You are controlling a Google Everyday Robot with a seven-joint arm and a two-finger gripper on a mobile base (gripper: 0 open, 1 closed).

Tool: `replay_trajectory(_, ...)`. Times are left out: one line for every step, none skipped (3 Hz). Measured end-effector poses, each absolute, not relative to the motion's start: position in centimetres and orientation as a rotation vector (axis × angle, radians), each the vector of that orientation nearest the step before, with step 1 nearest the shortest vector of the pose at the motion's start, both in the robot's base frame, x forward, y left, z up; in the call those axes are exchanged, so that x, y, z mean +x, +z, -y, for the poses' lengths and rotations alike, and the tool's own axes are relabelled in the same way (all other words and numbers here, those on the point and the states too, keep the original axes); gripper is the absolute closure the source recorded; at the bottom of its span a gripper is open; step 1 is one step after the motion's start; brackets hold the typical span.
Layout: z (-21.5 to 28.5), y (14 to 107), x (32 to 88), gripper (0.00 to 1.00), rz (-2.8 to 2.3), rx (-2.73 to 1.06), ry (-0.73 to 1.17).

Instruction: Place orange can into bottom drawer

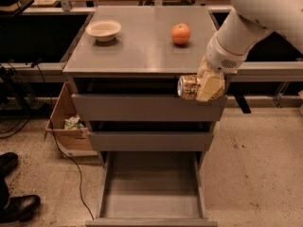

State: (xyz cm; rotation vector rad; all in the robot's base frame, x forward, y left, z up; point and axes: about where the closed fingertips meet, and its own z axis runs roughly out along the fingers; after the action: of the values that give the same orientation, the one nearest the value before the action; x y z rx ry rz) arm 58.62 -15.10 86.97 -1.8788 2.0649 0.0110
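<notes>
Item: orange can [187,86]. Position: held on its side, off any surface, shiny end facing left, just below the front right edge of the tabletop [142,51] and in front of the upper drawer [142,108].

Holder: claw [204,86], clamped on the can from the right, at the end of a white arm [246,22] reaching in from the upper right.

Bottom drawer [151,193]: pulled out, floor bare, well below the can.

Middle drawer [151,140]: shut, between the upper and bottom drawers.

On the tabletop: a pale bowl [103,30] at the left rear and an orange fruit [181,33] at the right rear, well apart.

On the floor, left: a cardboard box [66,122] beside the cabinet; black shoes [19,207] near the frame's edge.
</notes>
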Motion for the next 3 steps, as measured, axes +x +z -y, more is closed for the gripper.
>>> replay_trajectory(13.9,83.1,56.5,1.0,-2.086,-1.918,0.05)
replay_trajectory(12.6,76.8,52.3,1.0,-2.124,-1.931,0.126)
replay_trajectory(11.9,72.3,50.0,1.0,-2.135,-1.925,0.175)
